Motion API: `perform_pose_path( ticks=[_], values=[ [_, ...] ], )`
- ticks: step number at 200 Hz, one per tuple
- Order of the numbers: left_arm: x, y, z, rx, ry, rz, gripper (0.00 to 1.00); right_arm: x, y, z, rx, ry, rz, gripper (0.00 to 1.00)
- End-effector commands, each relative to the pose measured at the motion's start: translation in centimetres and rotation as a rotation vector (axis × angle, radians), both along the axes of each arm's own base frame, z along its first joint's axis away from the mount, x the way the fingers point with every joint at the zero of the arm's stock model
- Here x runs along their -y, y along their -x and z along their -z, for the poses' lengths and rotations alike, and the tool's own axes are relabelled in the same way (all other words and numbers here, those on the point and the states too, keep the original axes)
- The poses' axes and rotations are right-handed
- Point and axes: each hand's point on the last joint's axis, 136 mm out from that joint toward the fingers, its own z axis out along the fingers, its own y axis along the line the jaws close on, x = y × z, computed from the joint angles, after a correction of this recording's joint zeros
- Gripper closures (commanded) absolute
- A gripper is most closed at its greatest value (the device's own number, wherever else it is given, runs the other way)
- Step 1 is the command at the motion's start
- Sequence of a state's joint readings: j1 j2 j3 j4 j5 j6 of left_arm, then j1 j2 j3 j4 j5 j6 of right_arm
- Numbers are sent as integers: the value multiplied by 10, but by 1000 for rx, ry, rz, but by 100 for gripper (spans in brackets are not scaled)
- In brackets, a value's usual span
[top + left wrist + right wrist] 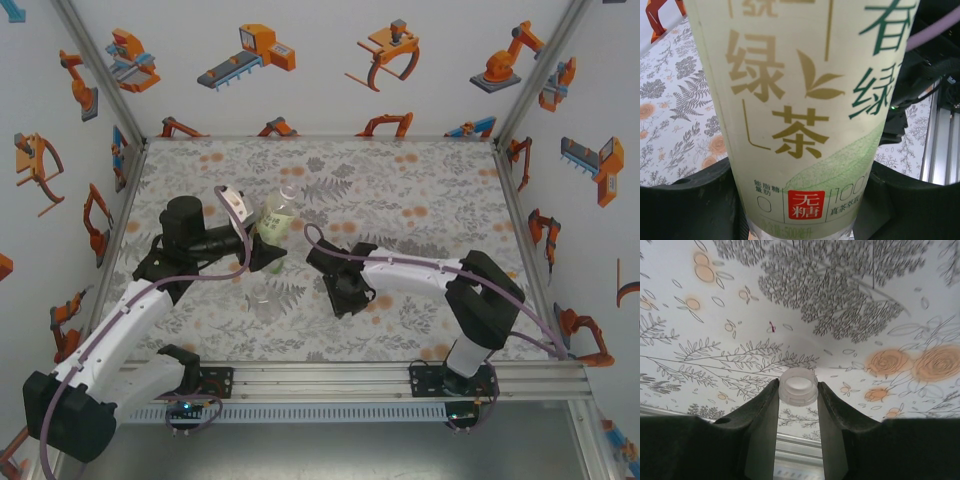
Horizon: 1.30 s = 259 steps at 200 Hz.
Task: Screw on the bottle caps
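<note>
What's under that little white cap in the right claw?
Flowered table cover lies behind the cap, pinched by the right gripper; the spot directly beneath is hidden.

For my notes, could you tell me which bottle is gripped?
The green-labelled bottle, in the left gripper; the colourless bottle rests free on the table.

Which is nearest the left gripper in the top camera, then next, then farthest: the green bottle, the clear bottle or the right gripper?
1. Green bottle: held in the left gripper's jaws.
2. Clear bottle: on the table, a little below it in the view.
3. Right gripper: farther right, shut on a white cap.
</note>
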State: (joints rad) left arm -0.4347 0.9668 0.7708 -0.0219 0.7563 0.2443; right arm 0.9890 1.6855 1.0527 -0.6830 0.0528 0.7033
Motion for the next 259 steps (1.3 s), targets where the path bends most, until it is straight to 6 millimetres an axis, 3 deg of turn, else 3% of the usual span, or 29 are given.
perform_pose_path(
  ticks=[1,39,97,137,259],
  values=[
    [-3,1,-21,70,15,1,100,3,-1,3,28,-8,76,68],
    [-2,1,-19,63,10,0,100,3,-1,12,18,9,71,64],
    [-3,1,-20,70,9,-2,100,4,-4,-12,56,-15,74,56],
    [-3,1,-20,71,9,-1,100,1,-3,-18,60,-49,76,57],
    [-2,2,-19,63,12,7,99,1,0,2,29,-27,76,58]
  ],
)
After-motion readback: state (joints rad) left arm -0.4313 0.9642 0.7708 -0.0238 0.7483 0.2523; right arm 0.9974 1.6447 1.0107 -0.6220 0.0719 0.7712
